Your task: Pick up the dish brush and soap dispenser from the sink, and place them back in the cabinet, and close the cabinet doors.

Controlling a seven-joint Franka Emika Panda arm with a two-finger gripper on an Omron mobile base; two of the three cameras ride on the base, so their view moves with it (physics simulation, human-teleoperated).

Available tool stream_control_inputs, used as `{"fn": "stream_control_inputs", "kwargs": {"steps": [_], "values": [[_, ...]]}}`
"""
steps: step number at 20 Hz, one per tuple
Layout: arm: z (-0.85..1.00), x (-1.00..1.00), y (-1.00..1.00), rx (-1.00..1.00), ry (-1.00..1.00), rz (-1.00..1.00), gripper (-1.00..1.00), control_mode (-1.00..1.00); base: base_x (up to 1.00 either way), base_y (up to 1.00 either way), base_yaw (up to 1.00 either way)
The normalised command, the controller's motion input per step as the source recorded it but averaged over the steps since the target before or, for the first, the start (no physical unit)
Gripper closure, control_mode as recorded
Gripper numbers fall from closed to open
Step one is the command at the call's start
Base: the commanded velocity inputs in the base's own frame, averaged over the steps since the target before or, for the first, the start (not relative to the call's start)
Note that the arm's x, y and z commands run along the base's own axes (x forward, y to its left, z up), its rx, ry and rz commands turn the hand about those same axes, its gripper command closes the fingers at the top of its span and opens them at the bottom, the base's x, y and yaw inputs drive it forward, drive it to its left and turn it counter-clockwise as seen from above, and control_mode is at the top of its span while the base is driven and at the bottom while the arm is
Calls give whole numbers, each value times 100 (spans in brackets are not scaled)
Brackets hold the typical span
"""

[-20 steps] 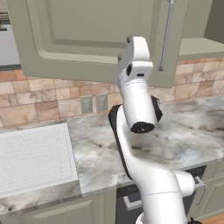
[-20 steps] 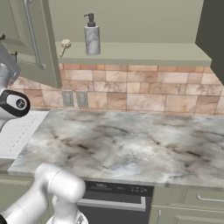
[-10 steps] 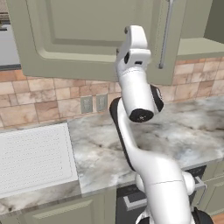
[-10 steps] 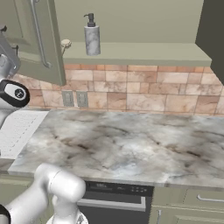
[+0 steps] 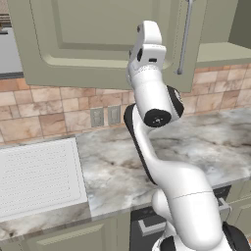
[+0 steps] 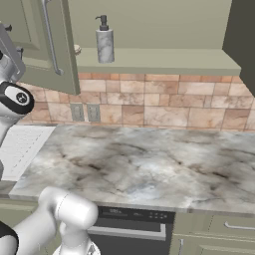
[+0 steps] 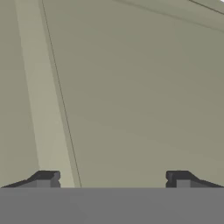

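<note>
The tool [image 7: 113,178], its 2 dark tips spread wide with nothing between them, faces the olive-green recessed-panel cabinet door [image 7: 131,87] close up. The tall grey soap dispenser [image 6: 104,41] stands on the open cabinet's shelf [image 6: 164,62] at upper centre-left of the right base view, right of that door.

arm: raised, upright | gripper [image 7: 113,177]: jaws spread wide, holding nothing

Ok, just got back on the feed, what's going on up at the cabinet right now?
The soap dispenser already stands on the cabinet shelf, with the dish brush partly hidden behind the open left door. The arm is raised against that door, and the gripper is open, empty, facing a green panel up close. Both cabinet doors are open.
</note>
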Motion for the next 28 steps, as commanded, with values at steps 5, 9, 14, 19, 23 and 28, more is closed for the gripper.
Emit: {"fn": "stream_control_inputs", "kwargs": {"steps": [5,9,14,19,23,28], "values": [[0,4,0,0,12,0,-100,-100,0,0,0],[0,3,0,0,12,0,-100,-100,0,0,0],[0,11,0,0,11,0,-100,-100,0,0,0],[0,22,0,0,9,0,-100,-100,0,0,0],[-1,19,-1,0,7,0,-100,-100,0,0,0],[-4,19,-1,0,5,0,-100,-100,0,0,0]]}}
